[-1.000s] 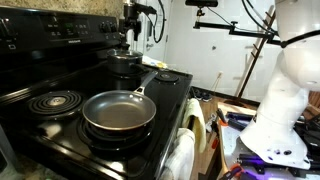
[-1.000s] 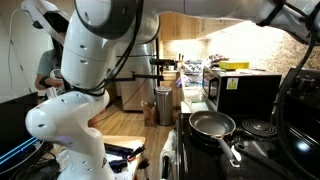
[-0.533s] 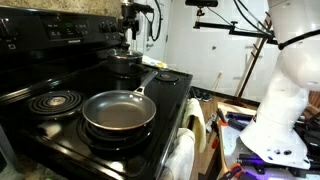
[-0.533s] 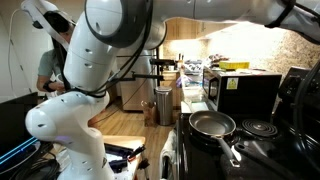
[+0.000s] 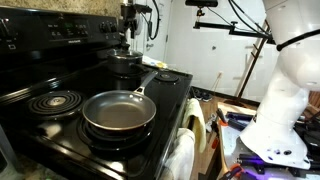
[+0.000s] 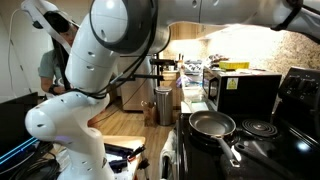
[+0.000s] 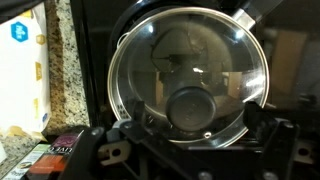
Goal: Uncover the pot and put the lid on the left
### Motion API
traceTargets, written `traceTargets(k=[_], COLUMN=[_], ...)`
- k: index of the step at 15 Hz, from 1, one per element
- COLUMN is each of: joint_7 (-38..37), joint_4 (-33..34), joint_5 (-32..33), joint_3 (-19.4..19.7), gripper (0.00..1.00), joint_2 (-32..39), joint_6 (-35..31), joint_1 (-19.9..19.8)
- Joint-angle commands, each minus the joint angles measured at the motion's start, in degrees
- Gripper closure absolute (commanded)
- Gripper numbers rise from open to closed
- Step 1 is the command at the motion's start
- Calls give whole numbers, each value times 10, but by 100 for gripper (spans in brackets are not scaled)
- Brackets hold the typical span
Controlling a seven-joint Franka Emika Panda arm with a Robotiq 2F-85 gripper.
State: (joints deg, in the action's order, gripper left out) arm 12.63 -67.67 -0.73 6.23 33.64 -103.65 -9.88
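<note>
The small dark pot (image 5: 124,66) stands on the back burner of the black stove, with the lid (image 5: 124,56) on it. In the wrist view the round domed lid (image 7: 190,50), with its steel rim and dark knob, fills the picture. My gripper (image 5: 128,38) hangs directly over the pot. In the wrist view it (image 7: 197,113) is open, one finger on each side of the knob and not touching it. The pot's body is hidden under the lid in the wrist view. The pot does not show in the exterior view with the microwave.
A wide grey frying pan (image 5: 118,112) with a long handle sits on the front burner and also shows in an exterior view (image 6: 212,124). A black coil burner (image 5: 55,100) lies left of the pan. The stove's back panel (image 5: 60,30) rises behind. A microwave (image 6: 245,90) stands nearby.
The arm's upper links have swung a little in the exterior view. The gripper stays over the pot, and the lid has not moved.
</note>
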Motion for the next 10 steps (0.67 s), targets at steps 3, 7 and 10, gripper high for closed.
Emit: traceTargets(k=[3, 7, 10], joint_7=[16, 0, 2], joint_4=[25, 30, 9], joint_5=[-27, -17, -13], joint_3=[-26, -20, -13], gripper=[0, 0, 0], joint_2=[17, 20, 9], joint_6=[-17, -15, -15], joint_1=[-24, -19, -11])
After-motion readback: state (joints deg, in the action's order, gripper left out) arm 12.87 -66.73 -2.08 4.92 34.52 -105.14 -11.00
